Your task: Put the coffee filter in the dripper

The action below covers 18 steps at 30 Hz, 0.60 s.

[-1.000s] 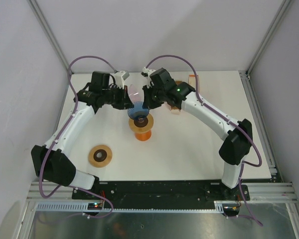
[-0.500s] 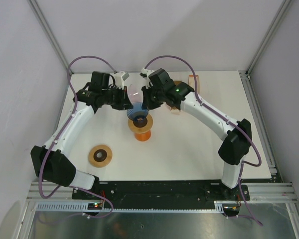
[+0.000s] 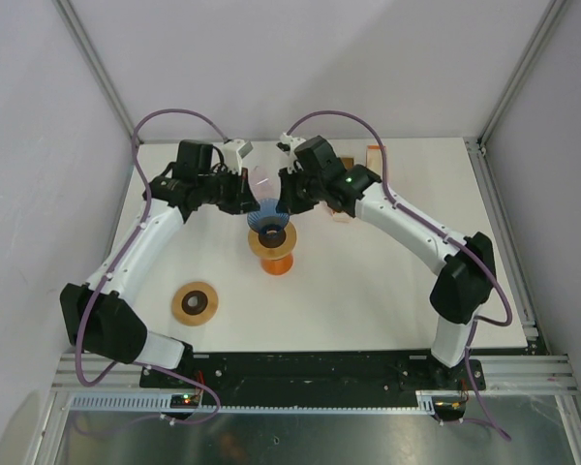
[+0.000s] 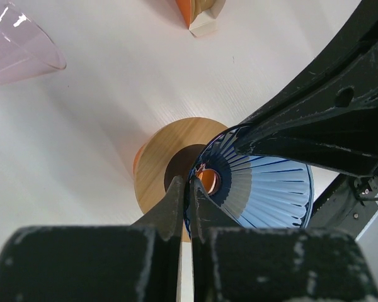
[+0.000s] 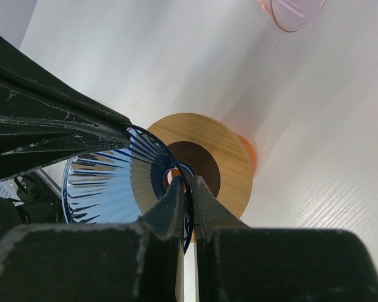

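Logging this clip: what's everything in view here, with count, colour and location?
blue ribbed cone: 1, translucent blue, held above the stand at table centre-back
stand: 1, wooden ring with dark centre on an orange base, directly under the cone
loose wooden ring: 1, tan with dark centre, flat on the table front-left
pink cone: 1, clear pink, behind the stand
wood-and-orange holder: 1, at the back, right of the pink cone; contents cannot be made out
table: 1, white
arms: 2, white and black with purple cables, left and right
left gripper: 1, black, pinching the cone's edge
right gripper: 1, black, pinching the opposite edge
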Motion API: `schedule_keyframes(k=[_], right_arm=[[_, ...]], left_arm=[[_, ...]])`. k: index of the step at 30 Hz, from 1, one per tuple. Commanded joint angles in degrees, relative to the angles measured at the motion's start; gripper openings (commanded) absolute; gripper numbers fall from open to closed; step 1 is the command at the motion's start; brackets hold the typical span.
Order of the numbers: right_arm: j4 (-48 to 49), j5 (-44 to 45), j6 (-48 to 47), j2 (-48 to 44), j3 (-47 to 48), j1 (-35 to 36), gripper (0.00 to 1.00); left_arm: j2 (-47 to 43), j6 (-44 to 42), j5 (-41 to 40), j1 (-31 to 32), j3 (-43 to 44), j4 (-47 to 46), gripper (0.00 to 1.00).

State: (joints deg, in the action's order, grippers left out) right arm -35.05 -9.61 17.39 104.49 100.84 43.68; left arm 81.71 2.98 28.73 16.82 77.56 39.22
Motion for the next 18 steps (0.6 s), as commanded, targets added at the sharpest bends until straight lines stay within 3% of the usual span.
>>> schedule_keyframes(k=[1, 18], right_arm=[[0.93, 3.23, -1.14, 1.43, -3.48, 0.77, 0.00], [3.95, 3.42, -1.26, 0.52, -9.12, 0.56, 0.00]], left_arm=[[0.00, -1.97, 4.43, 1.51, -3.41, 1.80, 0.00], [0.44, -5.03, 5.97, 1.65, -10.17, 1.89, 0.00]])
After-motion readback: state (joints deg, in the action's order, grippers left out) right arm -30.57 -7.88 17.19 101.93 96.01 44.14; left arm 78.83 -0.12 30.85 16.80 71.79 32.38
